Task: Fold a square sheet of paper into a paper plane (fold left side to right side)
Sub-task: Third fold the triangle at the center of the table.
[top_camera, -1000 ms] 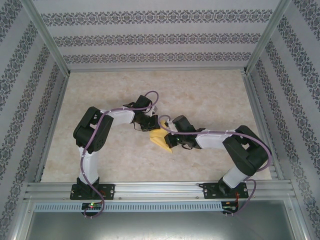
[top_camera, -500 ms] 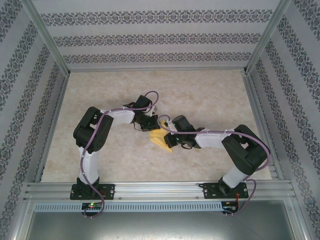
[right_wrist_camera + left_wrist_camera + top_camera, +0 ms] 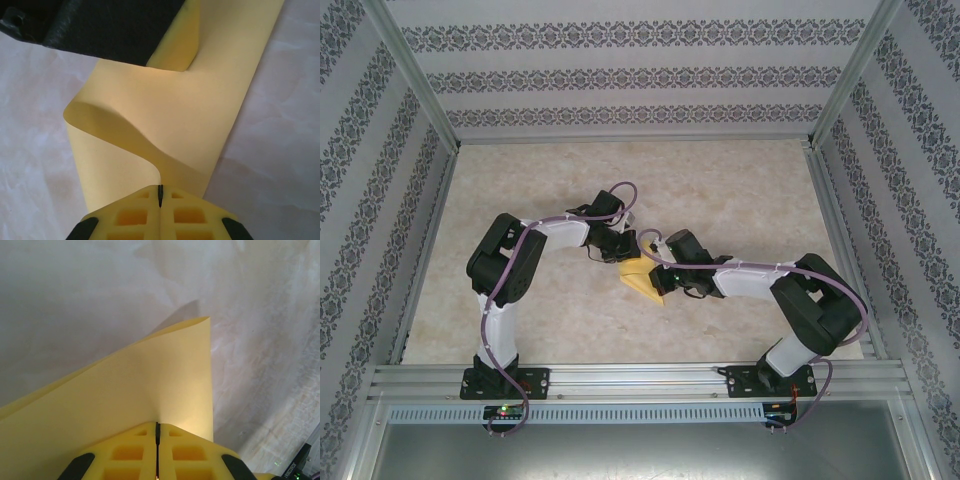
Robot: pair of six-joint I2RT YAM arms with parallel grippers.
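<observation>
Your left gripper point(image 3: 157, 437) has its jaws pressed together on the square sheet of paper point(image 3: 140, 385). In its wrist view the yellow sheet comes straight out of the seam between the pads and rises toward 12 o'clock, ending in a free corner at about 1 o'clock. Your right gripper point(image 3: 160, 196) is likewise clamped on the sheet. In its wrist view a lifted flap curls down from 10 o'clock into the closed seam, over a flatter layer that runs out toward 1 o'clock. The black body of the left arm point(image 3: 100, 25) crosses that view at 11 o'clock, so the two pinches sit close together.

From above, the sheet lies near the middle of the table point(image 3: 740, 190), bowed rather than flat. The left gripper is at its 11 o'clock edge and the right gripper at its 3 o'clock edge.

The two-point hold looks meant to keep the thin paper from sliding while one side is carried over the other. The rounded bend suggests no crease has been pressed yet. Line the edges up before you flatten, because the paper will buckle easily.
</observation>
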